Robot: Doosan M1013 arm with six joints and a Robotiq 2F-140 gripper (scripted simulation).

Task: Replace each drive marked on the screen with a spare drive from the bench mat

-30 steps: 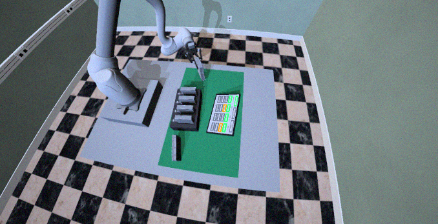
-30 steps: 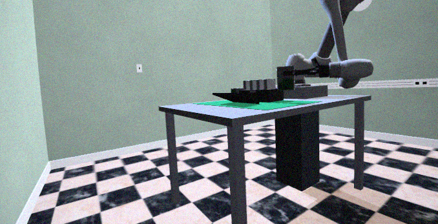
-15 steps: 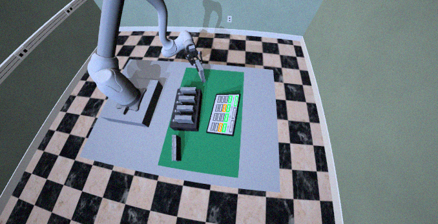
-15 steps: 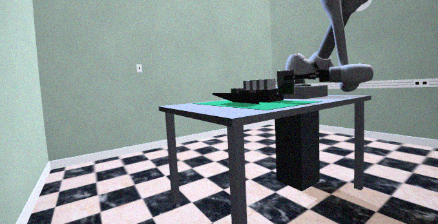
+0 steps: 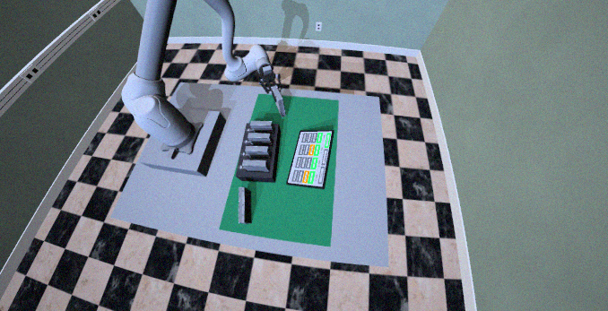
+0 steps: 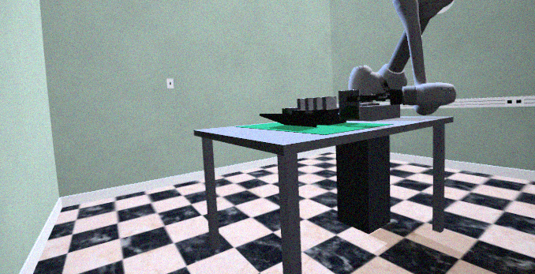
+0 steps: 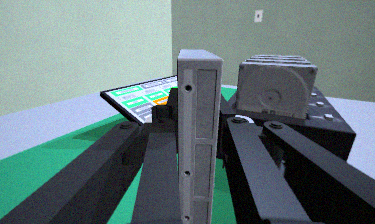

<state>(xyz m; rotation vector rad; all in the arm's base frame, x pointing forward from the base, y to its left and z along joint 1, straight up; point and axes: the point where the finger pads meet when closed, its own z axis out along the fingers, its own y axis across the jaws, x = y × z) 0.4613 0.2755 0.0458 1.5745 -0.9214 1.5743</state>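
Note:
My gripper (image 5: pixel 276 91) (image 6: pixel 359 98) (image 7: pixel 193 101) is shut on a grey drive (image 5: pixel 280 105) (image 6: pixel 348 106) (image 7: pixel 204 95), held with its narrow edge toward the wrist camera. It is low, near the far end of the green mat (image 5: pixel 291 220) (image 6: pixel 343 129) (image 7: pixel 19 172); contact with the mat cannot be told. The black dock (image 5: pixel 274 161) (image 6: pixel 325 118) (image 7: pixel 336 137) carries several drives (image 5: pixel 257 151) (image 6: pixel 316 103) (image 7: pixel 274 90) in a row. Another drive (image 5: pixel 242 206) lies on the mat near the dock's near end. The tilted screen (image 5: pixel 309 159) (image 7: pixel 126 93) shows green marks and two orange ones; its text is unreadable.
The screen stands beside the dock, on the side away from the arm's base. The base block (image 5: pixel 208 143) (image 6: pixel 380 112) is on the dock's other side. The grey table (image 5: pixel 359 184) (image 6: pixel 252 135) extends around the mat.

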